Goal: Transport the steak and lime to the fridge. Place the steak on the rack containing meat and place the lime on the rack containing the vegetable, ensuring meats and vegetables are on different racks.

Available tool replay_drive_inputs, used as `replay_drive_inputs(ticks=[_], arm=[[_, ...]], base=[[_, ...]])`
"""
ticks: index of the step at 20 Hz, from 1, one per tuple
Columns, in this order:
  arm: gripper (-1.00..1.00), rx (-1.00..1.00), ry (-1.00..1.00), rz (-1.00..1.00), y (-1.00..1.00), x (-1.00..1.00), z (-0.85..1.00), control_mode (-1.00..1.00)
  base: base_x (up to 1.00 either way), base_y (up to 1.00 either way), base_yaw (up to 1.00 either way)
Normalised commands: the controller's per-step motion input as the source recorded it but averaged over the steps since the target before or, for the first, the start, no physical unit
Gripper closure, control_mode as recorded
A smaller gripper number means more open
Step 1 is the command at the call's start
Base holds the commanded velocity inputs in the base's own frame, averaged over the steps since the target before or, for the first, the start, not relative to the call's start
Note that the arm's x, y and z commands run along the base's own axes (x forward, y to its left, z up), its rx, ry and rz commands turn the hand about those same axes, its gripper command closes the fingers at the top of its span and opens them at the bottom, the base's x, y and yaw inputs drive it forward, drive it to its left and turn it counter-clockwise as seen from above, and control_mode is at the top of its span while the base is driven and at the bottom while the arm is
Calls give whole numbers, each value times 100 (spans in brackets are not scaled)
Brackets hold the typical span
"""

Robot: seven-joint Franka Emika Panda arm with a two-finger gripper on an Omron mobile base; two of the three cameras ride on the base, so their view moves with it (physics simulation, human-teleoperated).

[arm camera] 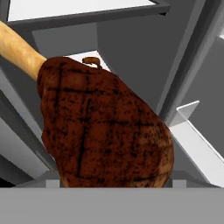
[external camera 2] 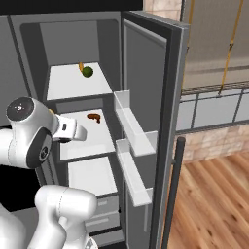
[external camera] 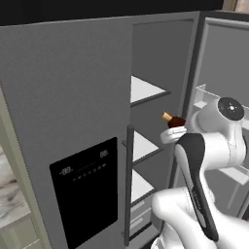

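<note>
Steak (arm camera: 105, 127) (pincer-held) before open fridge (external camera: 73, 97)

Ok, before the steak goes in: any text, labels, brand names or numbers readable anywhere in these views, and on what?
Fridge dispenser panel: two small pale number-like readouts and a row of tiny marks, too small and blurred to read.
Steak, white shelves, door bins: no text.
No brand name, label or sign readable anywhere.

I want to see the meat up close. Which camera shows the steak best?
The hand view: the steak looms large, grill marks clear. The left base view shows it small beside the arm, before the fridge shelves.
</note>
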Motion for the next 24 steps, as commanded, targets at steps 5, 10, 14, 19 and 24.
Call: replay_drive_inputs(ticks=[5, 10, 14, 19, 24], arm=[[100, 0, 0, 7, 0, 39, -22, -100], [100, 0, 0, 7, 0, 47, -29, -100], [100, 0, 1, 5, 0, 45, -27, -100], [100, -4, 1, 0, 8, 42, -24, -100], [100, -1, 4, 0, 4, 41, -30, -100]], base=[[0, 0, 0], [0, 0, 0], [0, 0, 0], [0, 0, 0], [0, 0, 0]])
